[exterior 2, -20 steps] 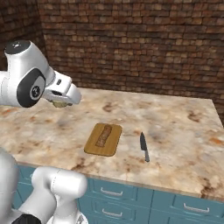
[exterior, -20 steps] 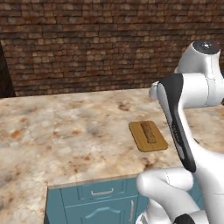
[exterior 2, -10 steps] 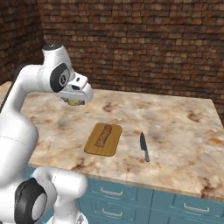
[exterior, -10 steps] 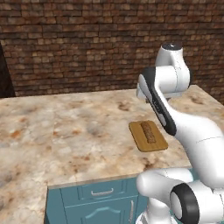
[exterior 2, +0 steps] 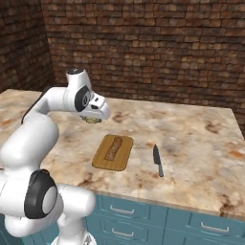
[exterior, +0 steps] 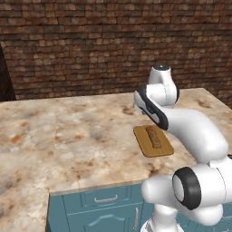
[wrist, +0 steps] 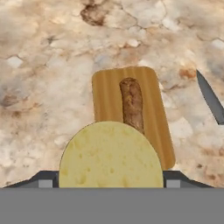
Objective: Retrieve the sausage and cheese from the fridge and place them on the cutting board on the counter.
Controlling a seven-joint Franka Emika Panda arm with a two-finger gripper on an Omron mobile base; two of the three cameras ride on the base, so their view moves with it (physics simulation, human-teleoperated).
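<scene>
A round pale yellow cheese [wrist: 111, 155] sits between my gripper's [wrist: 110, 180] fingertips, which are shut on its sides. In the right base view the gripper [exterior 2: 93, 117] hangs over the counter [exterior 2: 201, 139], up and left of the cutting board [exterior 2: 123, 157], with the cheese [exterior 2: 91, 119] showing under it. The light-brown cutting board [wrist: 103, 96] lies flat, and the brown sausage [wrist: 132, 105] rests lengthwise on it. From the left base view the board [exterior: 145, 144] and the sausage [exterior: 155, 136] lie right beside my arm. The fridge is out of view.
A dark knife [exterior 2: 157, 160] lies on the counter just right of the board, its blade [wrist: 210, 98] at the right edge of the hand view. A brick wall [exterior: 90, 45] backs the counter. Teal drawers [exterior 2: 158, 215] run below the front edge.
My arm has swung in over the counter toward the cutting board, carrying the cheese with it. The board, sausage and knife have stayed in place.
</scene>
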